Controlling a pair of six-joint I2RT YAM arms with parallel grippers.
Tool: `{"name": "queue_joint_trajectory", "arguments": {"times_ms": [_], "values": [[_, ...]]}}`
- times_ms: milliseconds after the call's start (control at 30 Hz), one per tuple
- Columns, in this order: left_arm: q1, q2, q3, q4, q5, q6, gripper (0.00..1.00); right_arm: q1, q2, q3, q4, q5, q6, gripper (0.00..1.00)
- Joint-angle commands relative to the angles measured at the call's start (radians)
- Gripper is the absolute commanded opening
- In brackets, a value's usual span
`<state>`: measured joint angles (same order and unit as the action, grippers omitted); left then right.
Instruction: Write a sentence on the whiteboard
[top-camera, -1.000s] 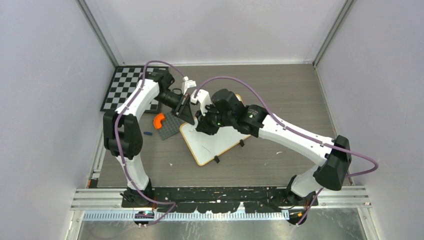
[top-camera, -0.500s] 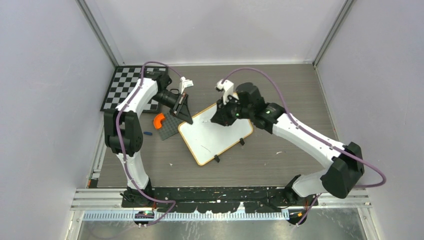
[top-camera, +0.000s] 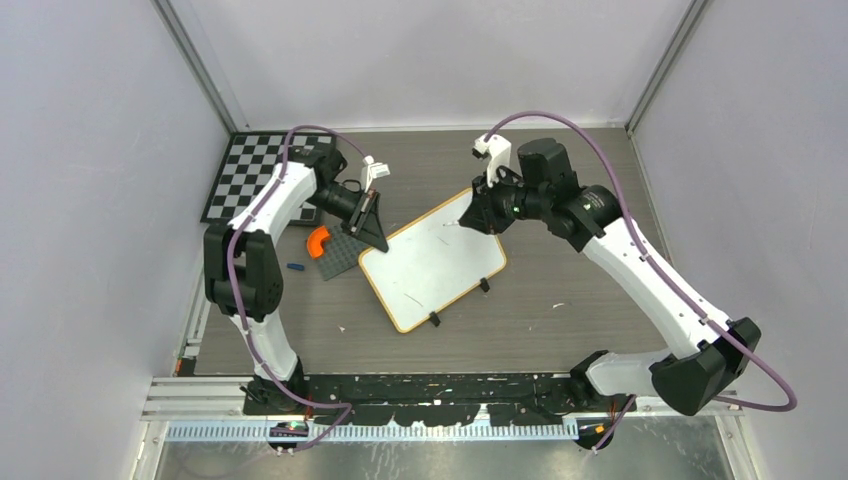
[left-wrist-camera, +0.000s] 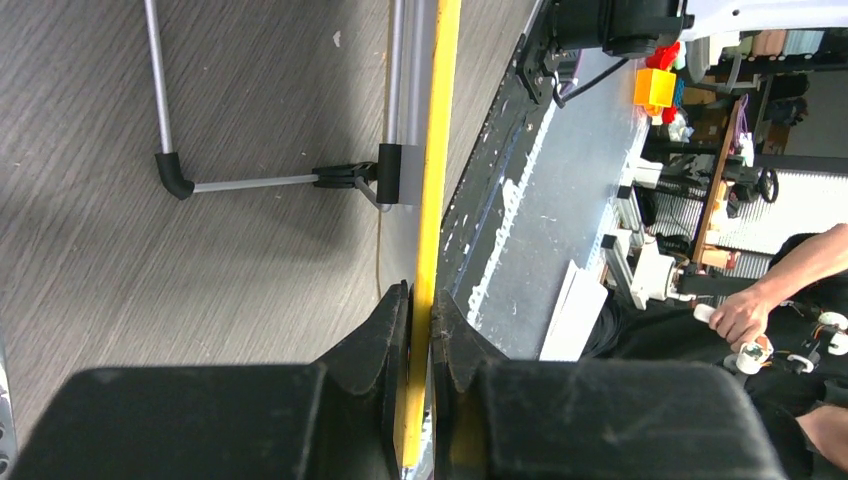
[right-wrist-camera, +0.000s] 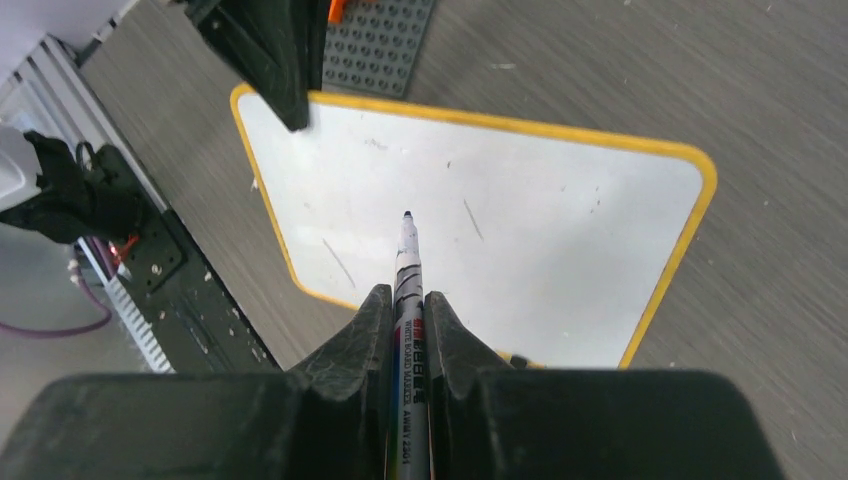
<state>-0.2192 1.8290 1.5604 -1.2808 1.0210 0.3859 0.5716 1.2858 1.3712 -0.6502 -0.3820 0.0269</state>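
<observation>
The whiteboard (top-camera: 430, 268) lies tilted on the table, white with an orange frame and two black feet. It bears only faint dark stray marks; no blue sentence shows on it. My left gripper (top-camera: 379, 240) is shut on the board's far left corner. In the left wrist view its jaws (left-wrist-camera: 420, 300) pinch the yellow frame edge (left-wrist-camera: 437, 150). My right gripper (top-camera: 474, 218) is above the board's far right corner, shut on a whiteboard marker (right-wrist-camera: 407, 270). The marker tip points down over the board (right-wrist-camera: 540, 230) and is raised off it.
A black-and-white checkerboard (top-camera: 245, 175) lies at the far left. A grey studded plate (top-camera: 345, 252) with an orange piece (top-camera: 317, 241) sits just left of the board. A small blue object (top-camera: 295, 267) lies near it. Grey walls close in both sides.
My right arm has swung right and back with the marker, from over the board's left part to above its far right corner. The left gripper keeps its hold on the corner.
</observation>
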Motion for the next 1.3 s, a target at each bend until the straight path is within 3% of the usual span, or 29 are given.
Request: {"name": "queue_joint_trajectory", "arguments": {"times_ms": [0,233,367,767,867,1133,1267], "values": [[-0.014,-0.031,-0.016,0.058,-0.037,-0.067,0.0,0.023,-0.043,0.059,-0.067,0.009,-0.055,0.0],[-0.017,-0.025,-0.023,0.108,-0.049,-0.118,0.0,0.22,-0.136,-0.253,0.434,0.28,-0.097,0.0],[-0.019,-0.024,-0.018,0.118,-0.033,-0.147,0.0,0.275,-0.106,-0.377,0.714,0.296,-0.078,0.0],[-0.039,-0.012,-0.014,0.114,-0.042,-0.142,0.0,0.405,-0.019,-0.429,0.848,0.24,-0.16,0.0],[-0.046,-0.019,-0.013,0.113,-0.056,-0.136,0.0,0.41,-0.02,-0.4,0.763,0.223,-0.149,0.0],[-0.048,-0.001,0.002,0.091,-0.056,-0.099,0.0,0.16,0.076,0.126,-0.147,0.067,-0.148,0.0],[-0.048,0.001,0.01,0.08,-0.059,-0.085,0.0,0.1,0.089,0.239,-0.302,-0.005,-0.161,0.0]]}}
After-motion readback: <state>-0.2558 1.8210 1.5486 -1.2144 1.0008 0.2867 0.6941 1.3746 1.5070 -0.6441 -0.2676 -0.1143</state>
